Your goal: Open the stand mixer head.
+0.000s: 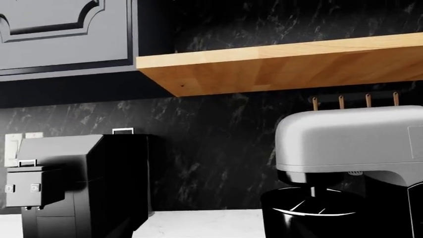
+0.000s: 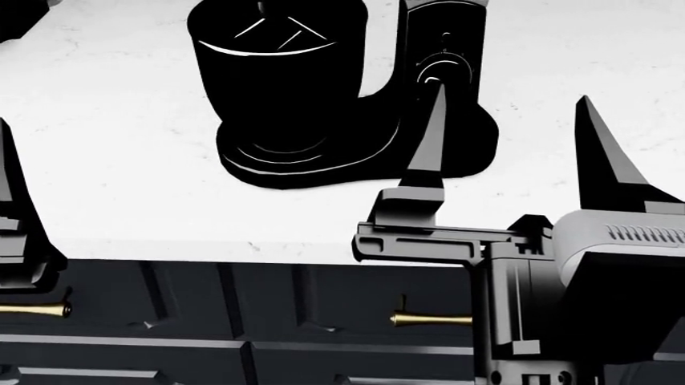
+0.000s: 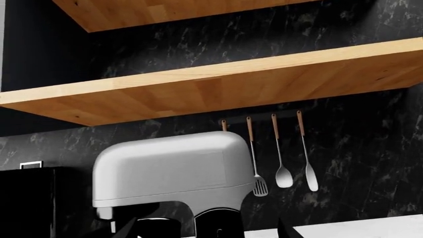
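Note:
The stand mixer head [image 3: 172,168] is a light grey rounded housing lying down over the black bowl [image 1: 310,213], and it also shows in the left wrist view [image 1: 350,144]. The head view cuts it off and shows only the bowl [image 2: 284,72], the black base and the column with its knob [image 2: 441,68]. My right gripper [image 2: 511,92] is open, its fingers spread wide in front of the column. Its left finger [image 2: 431,136] overlaps the column, and contact cannot be judged. In the right wrist view only the fingertips of that gripper [image 3: 206,230] show, low before the mixer. Of my left gripper, one black finger [image 2: 9,172] shows at the edge.
A black coffee machine [image 1: 79,183] stands left of the mixer on the white counter [image 2: 118,160]. Wooden shelves [image 3: 218,84] hang above, with utensils [image 3: 284,173] on a rail behind the mixer. Dark drawers with brass handles [image 2: 428,319] lie below the counter edge.

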